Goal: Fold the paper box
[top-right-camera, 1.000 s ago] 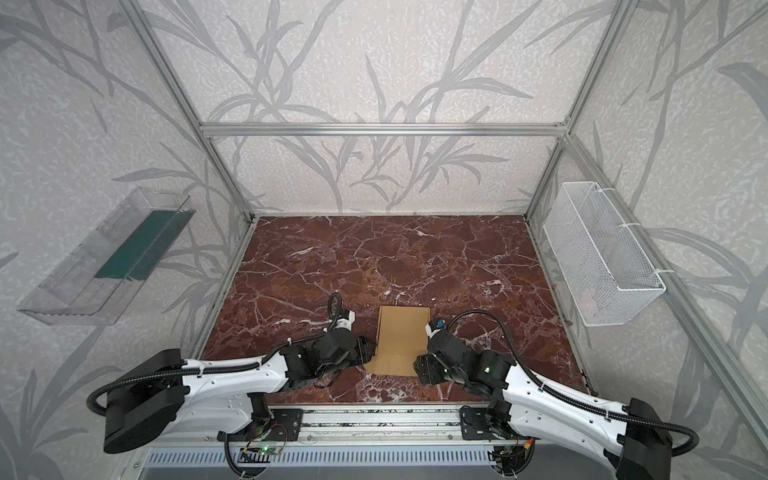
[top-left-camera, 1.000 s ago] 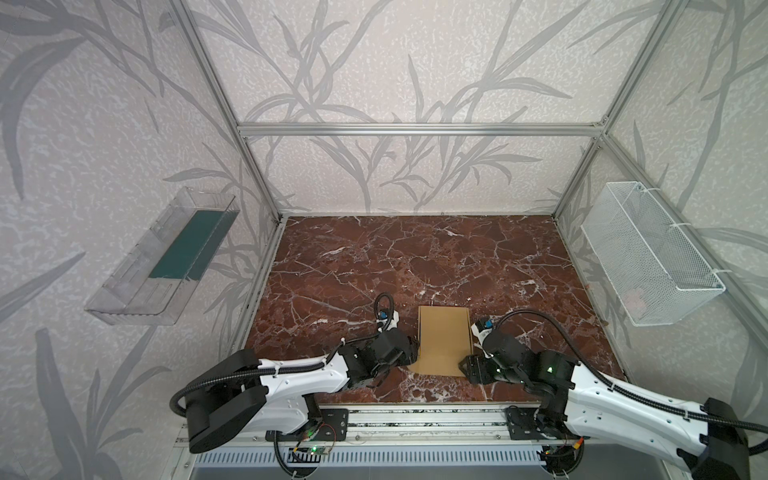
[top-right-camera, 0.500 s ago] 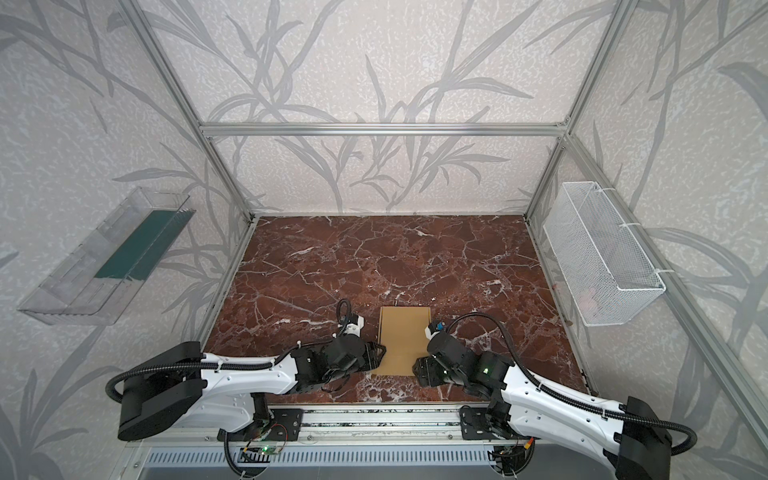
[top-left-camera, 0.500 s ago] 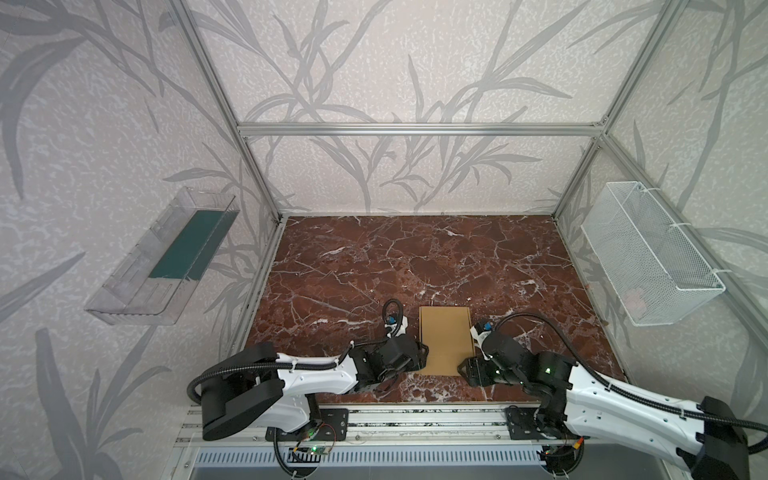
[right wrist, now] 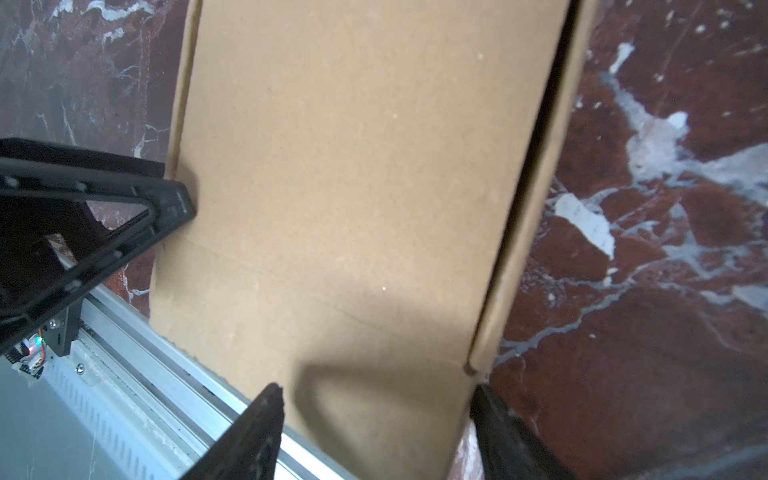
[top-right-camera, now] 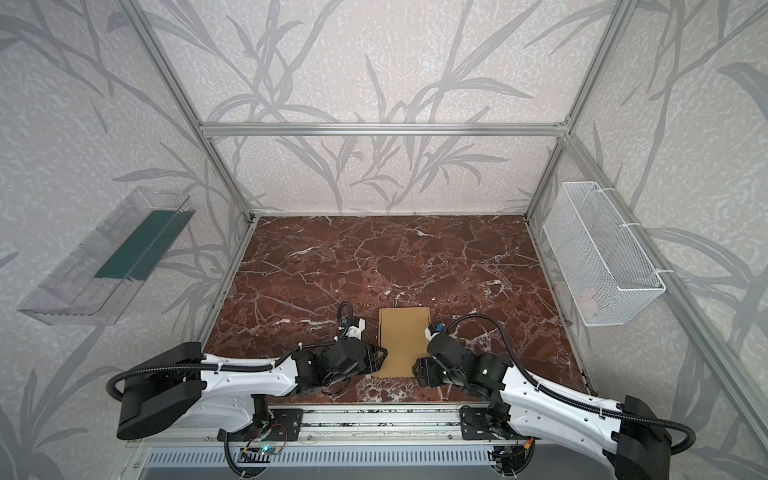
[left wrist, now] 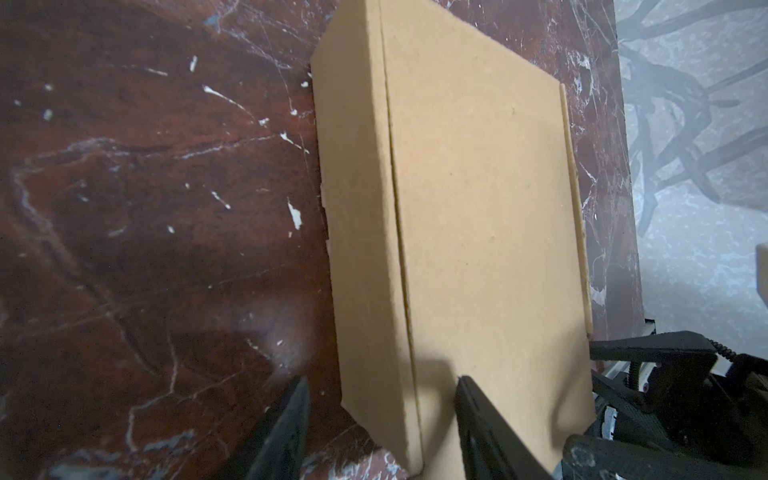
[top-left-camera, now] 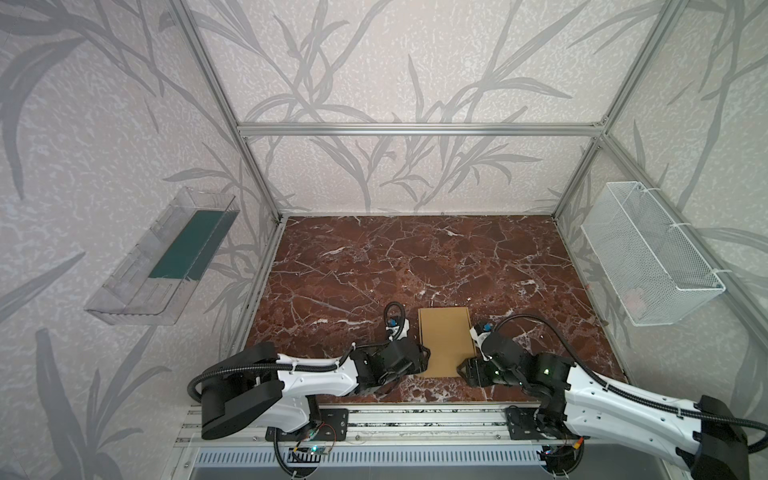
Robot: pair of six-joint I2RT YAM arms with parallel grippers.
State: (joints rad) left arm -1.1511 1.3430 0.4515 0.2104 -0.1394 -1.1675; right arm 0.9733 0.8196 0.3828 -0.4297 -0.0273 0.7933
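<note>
Clear wall tray (top-left-camera: 166, 257) far L, well apart from the work. L gripper (top-left-camera: 424, 361) sits low at the near-L corner of the paper box (top-left-camera: 444, 336). We note its jaws spread, straddling the L side wall: one finger (left wrist: 286, 428) outside over the marble tabletop (top-left-camera: 374, 266), the other above the lid. Box lies flat w/ lid down, near the table's front edge, between both grippers. R gripper (top-left-camera: 461, 368) at the near-R corner, jaws also spread, one finger (right wrist: 266, 415) over the lid, the other just outside the R wall. We see a dark slit betw. lid and R wall. Wire basket (top-left-camera: 648, 257) on R wall, well apart
</note>
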